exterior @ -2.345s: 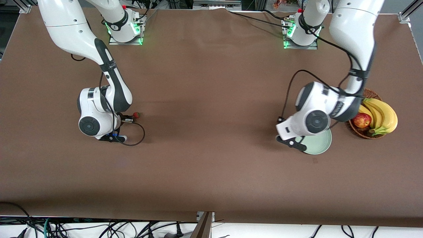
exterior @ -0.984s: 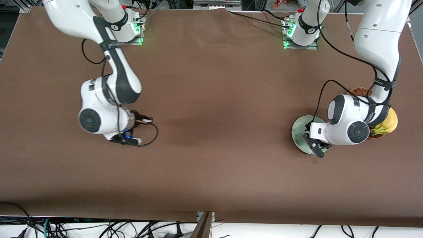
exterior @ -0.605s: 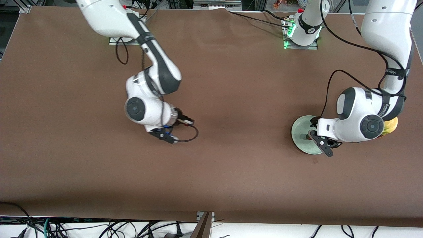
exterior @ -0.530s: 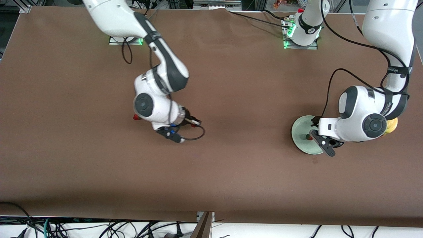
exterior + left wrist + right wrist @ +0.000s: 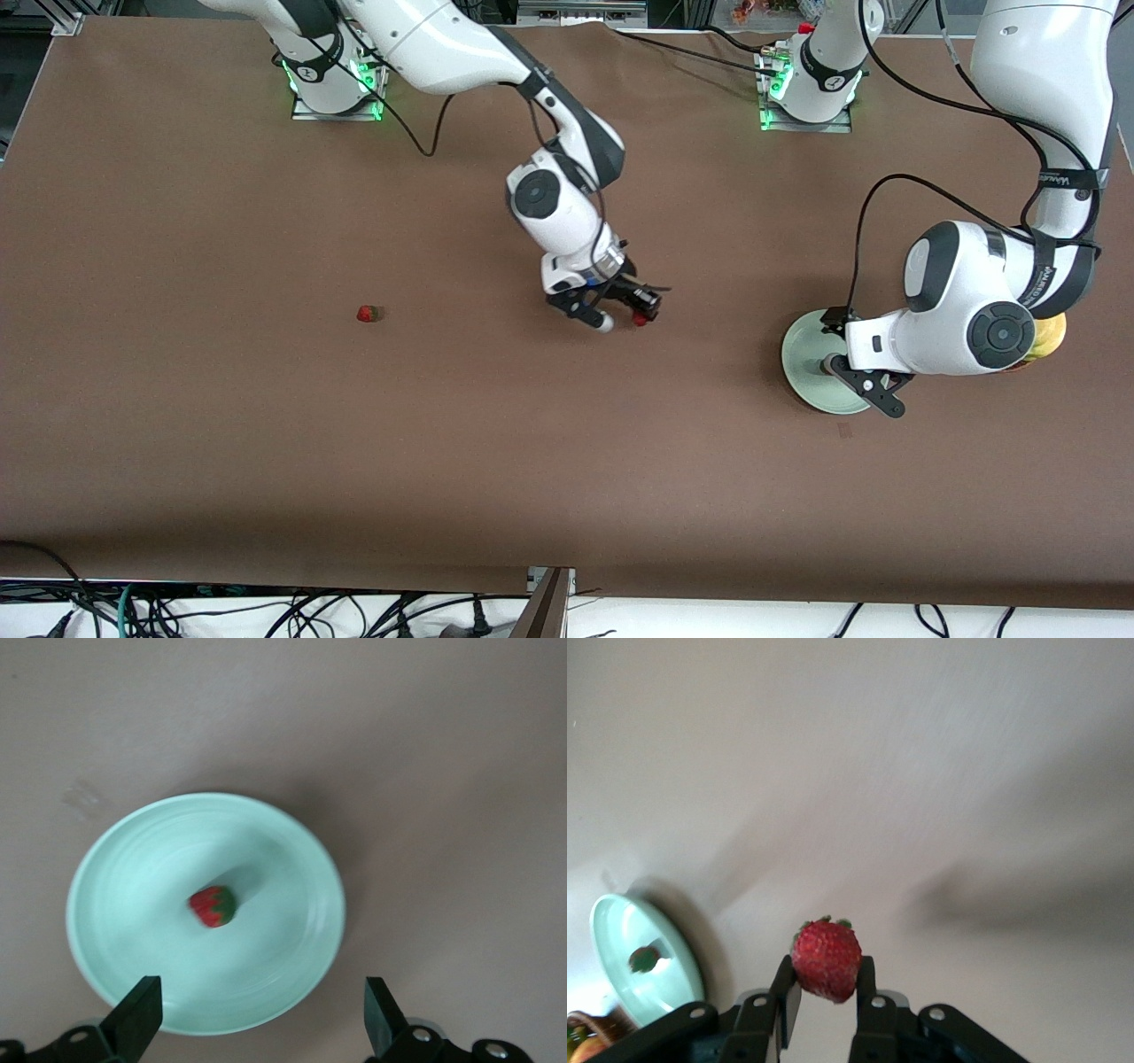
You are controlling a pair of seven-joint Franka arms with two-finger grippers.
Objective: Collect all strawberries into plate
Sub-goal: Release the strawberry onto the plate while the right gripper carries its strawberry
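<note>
Inspecting from my remote station, I find the right gripper (image 5: 640, 312) up over the bare middle of the table (image 5: 496, 443), its fingers closed on a strawberry (image 5: 826, 960); the right wrist view shows the berry pinched between the two pads, red body standing proud above them.

The left gripper (image 5: 852, 379) hangs over the plate (image 5: 301, 895), jaws spread wide with nothing between them. In the left wrist view its two fingertips (image 5: 135, 1017) frame the plate's rim.

The plate sits toward the left arm's end of the table. A second strawberry (image 5: 212, 906) lies inside it near the centre, green cap showing, untouched by either gripper.

A third strawberry (image 5: 368, 314) lies alone on the table toward the right arm's end, well apart from the plate and from both grippers.

Beside the plate, I note a yellow fruit (image 5: 1050, 333) largely hidden by the left arm; I cannot tell more of it.
</note>
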